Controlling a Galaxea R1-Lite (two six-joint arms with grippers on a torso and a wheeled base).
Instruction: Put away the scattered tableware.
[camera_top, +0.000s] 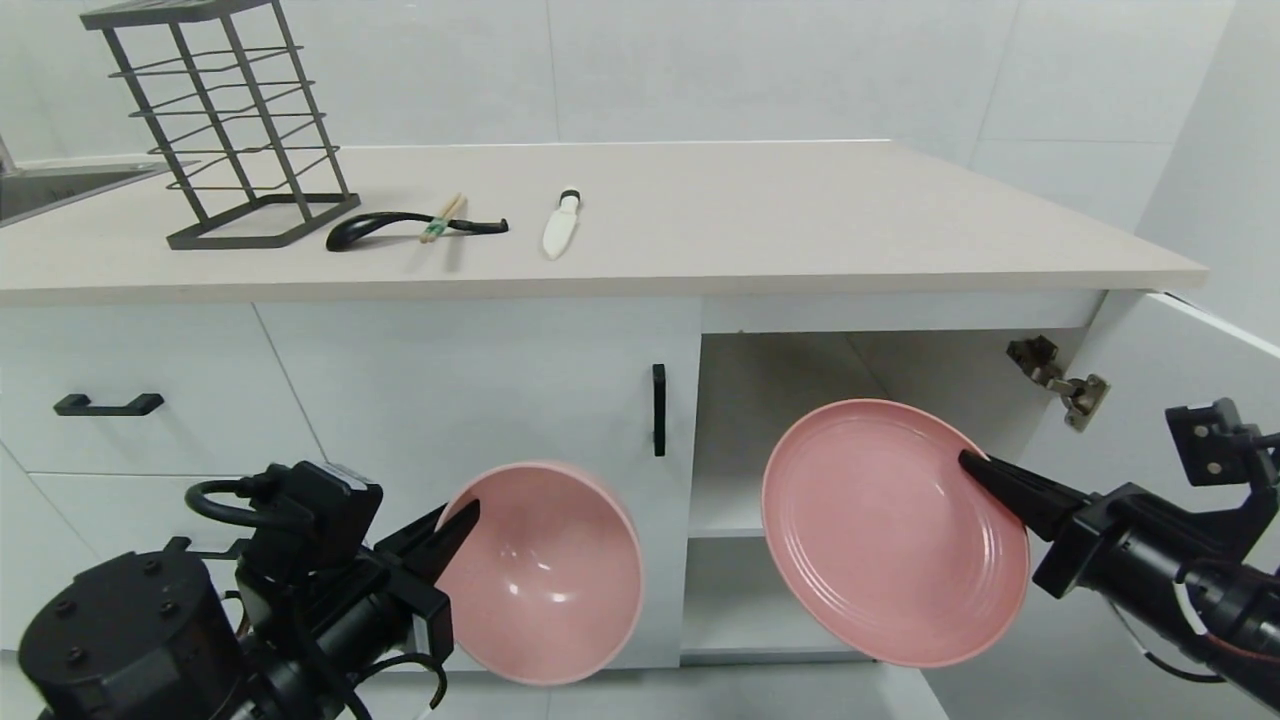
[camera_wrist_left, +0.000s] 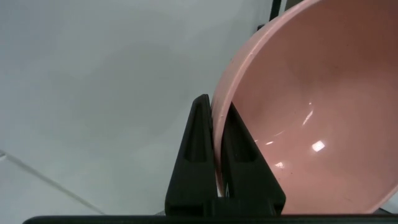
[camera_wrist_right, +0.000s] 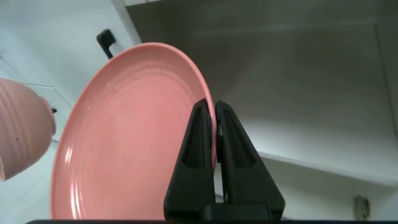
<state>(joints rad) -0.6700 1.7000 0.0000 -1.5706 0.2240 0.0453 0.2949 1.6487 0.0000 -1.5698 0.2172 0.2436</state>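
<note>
Two rim grips: bowl (camera_top: 545, 580), plate (camera_top: 880, 530); cabinet (camera_top: 780, 400) open.

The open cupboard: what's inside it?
A white shelf and pale walls show. The pink plate in the right pincer covers the lower middle, so what lies there cannot be seen.

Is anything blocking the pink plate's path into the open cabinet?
Nothing visible does. The pink plate, held by the right gripper, sits directly before the open cabinet, whose door is swung aside to the right.
</note>
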